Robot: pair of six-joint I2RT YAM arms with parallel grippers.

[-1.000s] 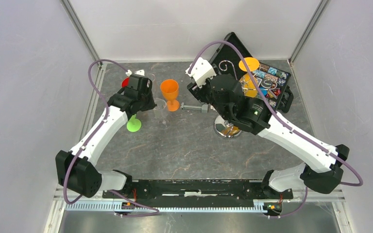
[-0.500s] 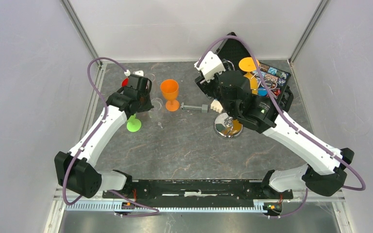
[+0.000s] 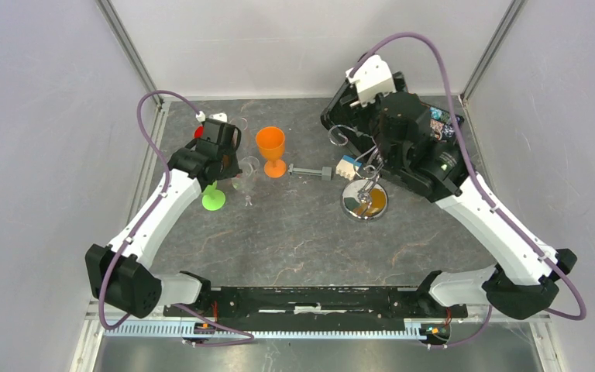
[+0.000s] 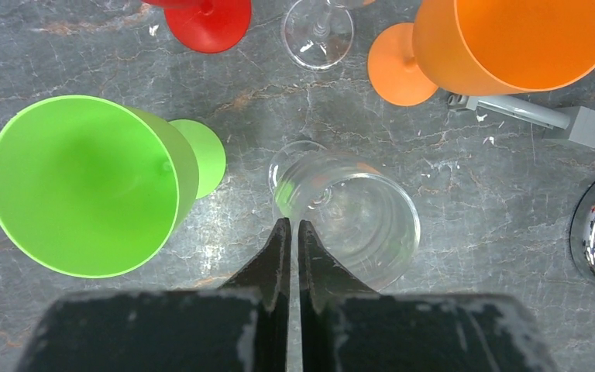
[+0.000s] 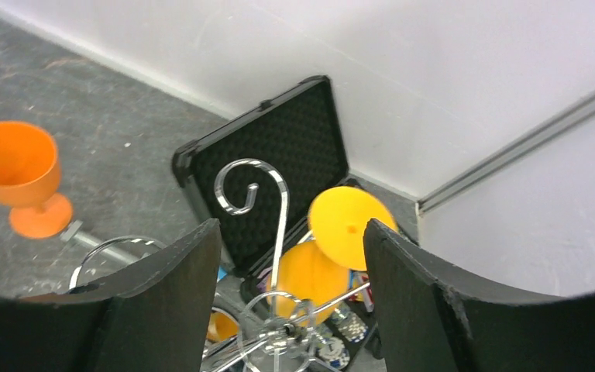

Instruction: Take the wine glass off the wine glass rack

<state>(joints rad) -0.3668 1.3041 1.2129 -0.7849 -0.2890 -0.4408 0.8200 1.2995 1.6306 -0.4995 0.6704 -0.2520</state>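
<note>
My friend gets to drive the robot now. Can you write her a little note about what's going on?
Left gripper: shut, tips at the rim of a clear glass on the table; whether it pinches the rim is unclear.
Right gripper: open beside the wine glass rack, holding nothing.
Off the rack: green glass, red glass, orange glass.
Left: the yellow-orange wine glass hanging upside down on the rack.

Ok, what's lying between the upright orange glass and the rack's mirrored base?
A grey rod with a block end lies flat between the orange glass and the rack's base, a small pale object by the block; top view shows it.
</note>
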